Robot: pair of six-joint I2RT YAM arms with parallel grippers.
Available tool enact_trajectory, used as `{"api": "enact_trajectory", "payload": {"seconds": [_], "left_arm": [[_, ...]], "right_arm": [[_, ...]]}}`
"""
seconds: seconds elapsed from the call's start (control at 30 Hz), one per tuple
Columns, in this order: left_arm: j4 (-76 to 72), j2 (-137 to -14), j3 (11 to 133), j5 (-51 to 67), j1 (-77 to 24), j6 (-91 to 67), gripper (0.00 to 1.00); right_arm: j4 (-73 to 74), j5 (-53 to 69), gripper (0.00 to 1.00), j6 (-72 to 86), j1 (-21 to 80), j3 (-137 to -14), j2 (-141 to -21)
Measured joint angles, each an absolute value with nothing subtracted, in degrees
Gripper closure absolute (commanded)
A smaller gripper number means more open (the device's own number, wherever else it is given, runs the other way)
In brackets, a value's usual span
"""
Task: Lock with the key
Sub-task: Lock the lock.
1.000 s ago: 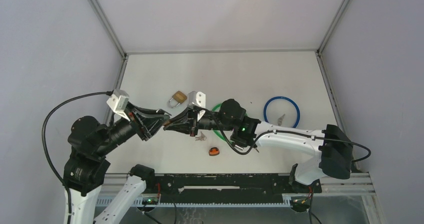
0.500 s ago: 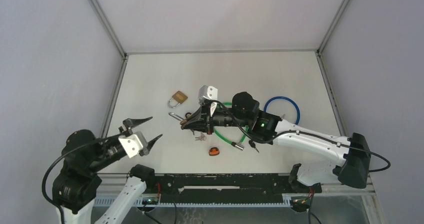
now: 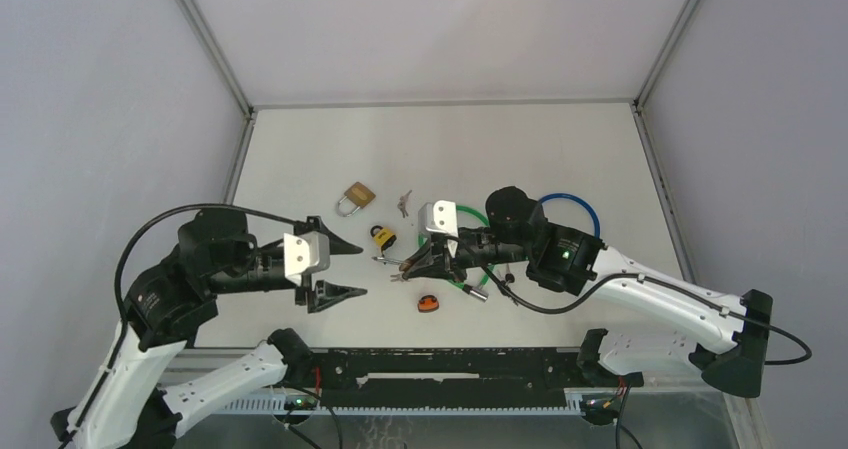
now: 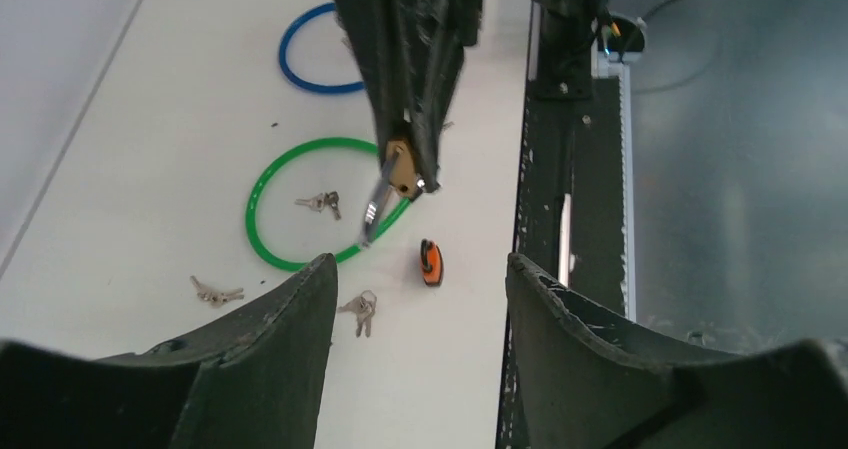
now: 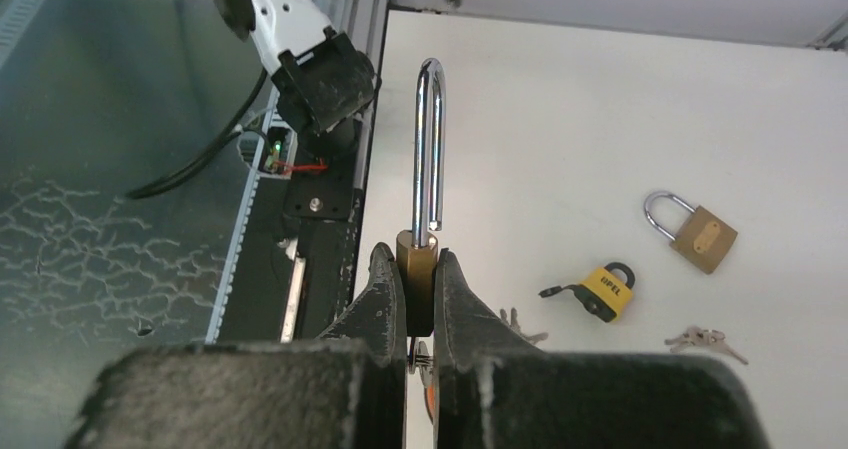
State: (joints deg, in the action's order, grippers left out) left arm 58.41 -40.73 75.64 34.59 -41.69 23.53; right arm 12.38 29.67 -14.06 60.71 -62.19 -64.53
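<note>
R end effector (image 3: 405,265) clamped on padlock (image 5: 416,256), arm (image 3: 640,287) stretched L; L end effector (image 3: 345,270) apart.

The only readable text is a short word in black capitals, apparently "OPEL", on the yellow padlock (image 5: 604,288). It lies on the white counter (image 5: 560,99) at the lower right of the right wrist view. Nothing else carries legible lettering
</note>
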Motion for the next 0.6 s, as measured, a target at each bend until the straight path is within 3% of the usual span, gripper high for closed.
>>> {"api": "enact_trajectory", "payload": {"seconds": [0.33,0.5,0.6], "left_arm": [[49.1,-46.6,74.8,28.5,-45.5,16.4,0.39],[48.0,-47.8,72.7,28.2,-47.9,16.0,0.56],[48.0,-48.0,72.3,28.1,-48.3,15.7,0.76]], "right_arm": [[15.8,30.6,1.0,-17.8,60.6,-62.2,-63.7],[15.8,30.6,1.0,-18.2,60.6,-62.2,-63.1],[15.7,30.7,1.0,-18.8,60.6,-62.2,-63.1]]}}
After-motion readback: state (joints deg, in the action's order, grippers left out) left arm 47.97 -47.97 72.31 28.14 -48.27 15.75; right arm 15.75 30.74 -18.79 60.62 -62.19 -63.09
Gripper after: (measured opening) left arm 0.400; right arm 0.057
